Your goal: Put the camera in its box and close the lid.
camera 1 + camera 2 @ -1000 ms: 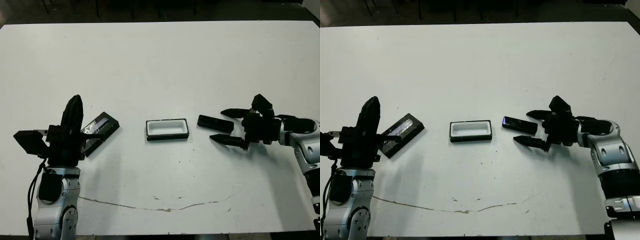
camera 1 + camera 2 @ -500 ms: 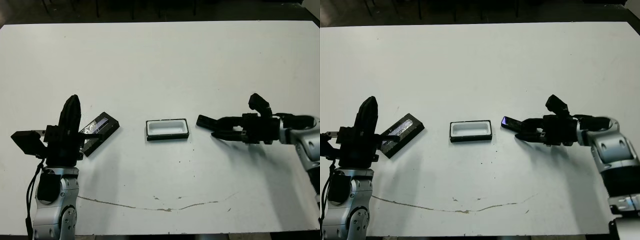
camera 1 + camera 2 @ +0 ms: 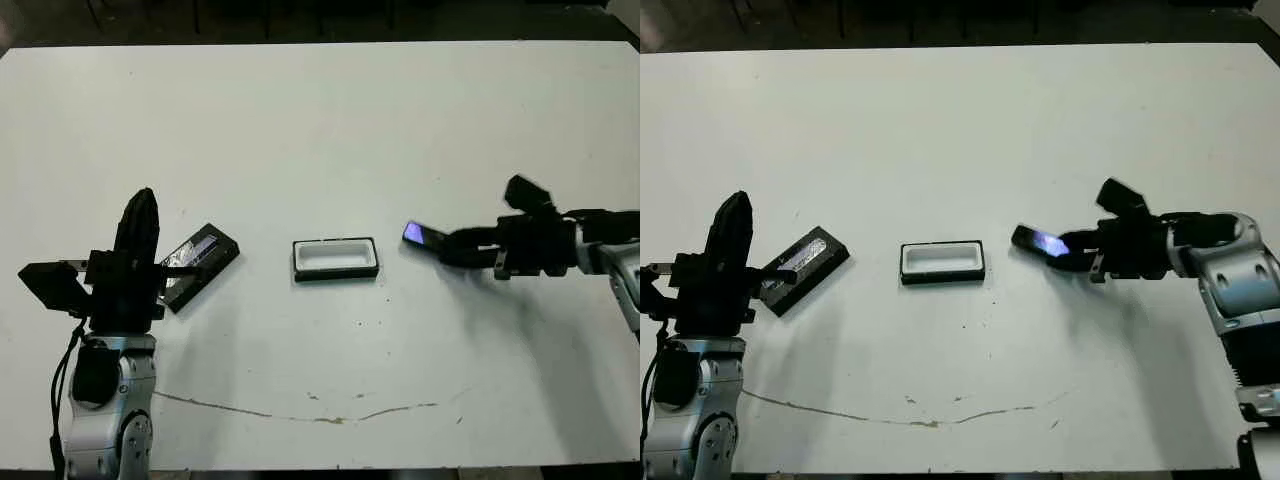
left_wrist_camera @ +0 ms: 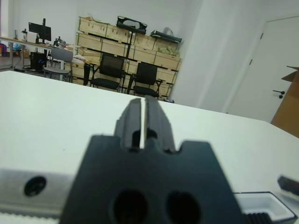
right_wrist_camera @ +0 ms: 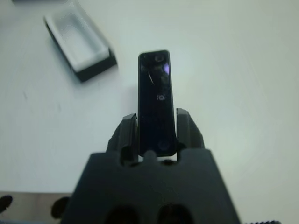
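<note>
The camera [image 3: 420, 237], a slim black bar with a bluish glint at its tip, is held tilted just above the table, right of the box. My right gripper [image 3: 455, 245] is shut on it. In the right wrist view the camera [image 5: 154, 98] sticks out between the two fingers [image 5: 125, 134]. The box [image 3: 335, 258], a shallow black tray with a white lining, lies open at the table's middle. The lid [image 3: 200, 260], black with a silver strip, lies to the box's left. My left gripper [image 3: 142, 205] points forward, nearly level, above the table beside the lid, shut on nothing.
A thin dark crack line [image 3: 330, 415] runs along the white table near its front edge. Beyond the table, the left wrist view shows chairs [image 4: 110, 74] and stacked shelves [image 4: 121, 39].
My right gripper, open around the camera a second ago, has shut on it and raised it off the table, drawing back slightly to the right. The left arm has barely moved.
</note>
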